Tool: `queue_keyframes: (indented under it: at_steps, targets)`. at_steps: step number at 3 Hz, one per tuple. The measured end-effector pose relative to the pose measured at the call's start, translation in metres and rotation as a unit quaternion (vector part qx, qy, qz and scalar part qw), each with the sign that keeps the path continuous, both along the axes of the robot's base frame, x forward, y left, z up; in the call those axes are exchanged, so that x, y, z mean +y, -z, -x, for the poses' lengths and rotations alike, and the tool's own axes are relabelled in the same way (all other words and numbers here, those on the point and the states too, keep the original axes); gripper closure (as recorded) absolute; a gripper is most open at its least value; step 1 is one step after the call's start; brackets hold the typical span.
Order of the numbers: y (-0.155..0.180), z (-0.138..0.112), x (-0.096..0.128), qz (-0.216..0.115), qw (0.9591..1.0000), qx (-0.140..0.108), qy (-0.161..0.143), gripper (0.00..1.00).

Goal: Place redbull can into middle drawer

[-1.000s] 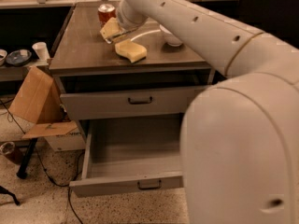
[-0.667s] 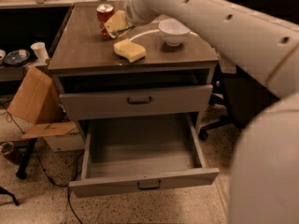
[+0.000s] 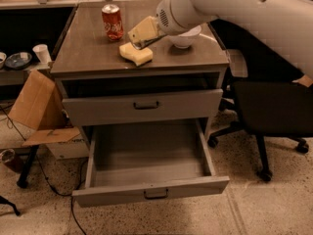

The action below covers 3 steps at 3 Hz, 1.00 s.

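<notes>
My gripper point(image 3: 143, 35) hangs above the cabinet top, over the far edge of the yellow sponge point(image 3: 136, 54) and right of the red cola can point(image 3: 112, 22). Its pale fingers point(image 3: 145, 29) are closed around the redbull can point(image 3: 148, 43), of which only a thin shiny grey strip shows beneath them, lying tilted. The middle drawer point(image 3: 117, 196) is pulled fully out below, and its inside is bare. The alike upper front point(image 3: 142, 106) is shut.
A white bowl point(image 3: 185, 37) stands on the top just behind my arm. A black office chair point(image 3: 271, 109) is to the right of the cabinet. A cardboard box point(image 3: 34, 102), cables and a white cup point(image 3: 41, 53) are at the left.
My gripper has shifted right and slightly toward the front, from beside the cola can to above the sponge. My arm's bulk has moved out of the lower right of the view.
</notes>
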<state>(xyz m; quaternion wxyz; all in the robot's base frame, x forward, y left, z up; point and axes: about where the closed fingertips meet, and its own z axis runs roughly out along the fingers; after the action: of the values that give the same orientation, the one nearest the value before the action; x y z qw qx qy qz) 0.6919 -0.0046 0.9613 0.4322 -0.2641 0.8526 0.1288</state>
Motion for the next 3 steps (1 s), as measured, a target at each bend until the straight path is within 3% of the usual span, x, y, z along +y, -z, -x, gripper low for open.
queue_keyframes:
  at_steps: [1, 2, 3]
  targets:
    - [0.024, 0.042, -0.033, 0.0, 0.9988, 0.048, -0.01, 1.0]
    - [0.084, 0.071, -0.063, -0.013, 0.9936, 0.112, -0.007, 1.0]
    - [0.164, 0.093, -0.074, -0.034, 0.9833, 0.178, -0.014, 1.0]
